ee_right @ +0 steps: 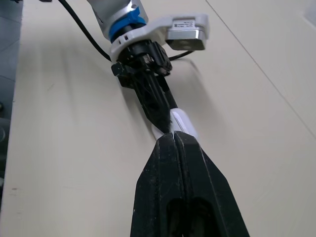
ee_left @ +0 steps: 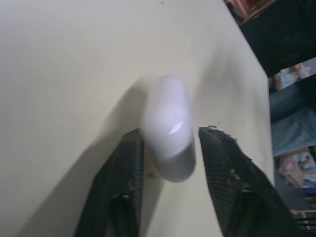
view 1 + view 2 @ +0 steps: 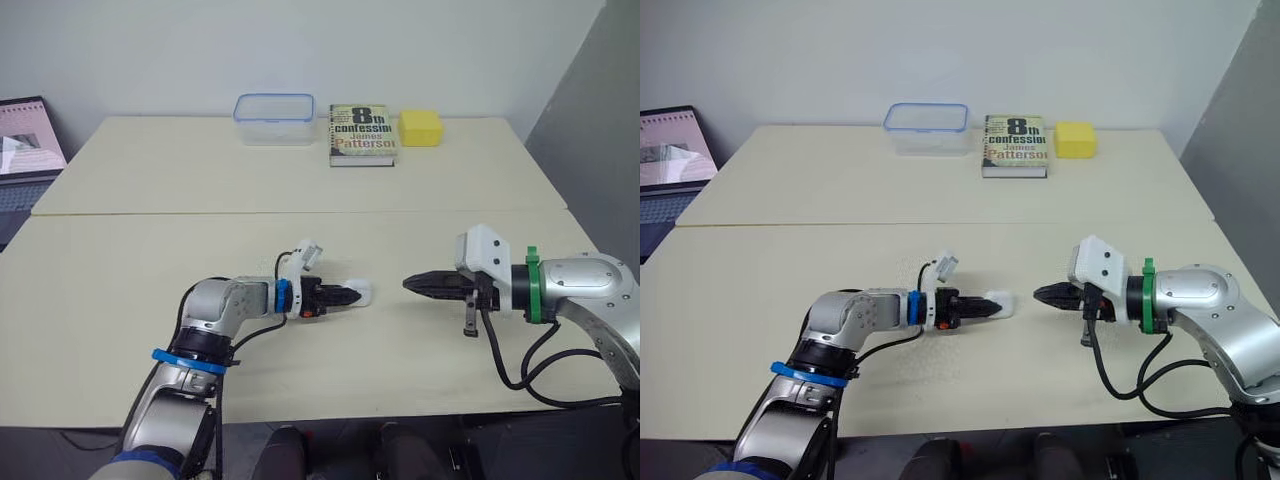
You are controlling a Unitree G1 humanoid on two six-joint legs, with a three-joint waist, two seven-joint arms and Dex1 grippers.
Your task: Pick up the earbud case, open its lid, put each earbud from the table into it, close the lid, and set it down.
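Note:
The white earbud case [image 3: 362, 293] lies on the cream table [image 3: 150, 300], lid shut, near the middle of the front half. My left gripper [image 3: 345, 295] reaches in from the left, its two black fingers [image 2: 128, 163] opening around the near end of the case [image 2: 169, 131]. My right gripper [image 3: 410, 284] points at the case from the right, a short gap away. It is shut, fingers [image 1: 174, 148] pressed together and holding nothing. In the right wrist view its tip lines up with the case [image 1: 182, 123] and the left gripper [image 1: 163, 121].
At the back of the far table stand a clear plastic container with a blue rim [image 3: 274, 118], a paperback book [image 3: 362, 135] and a yellow block [image 3: 421, 127]. A laptop [image 3: 28, 140] sits off the far left edge. A seam [image 3: 300, 212] splits the two tabletops.

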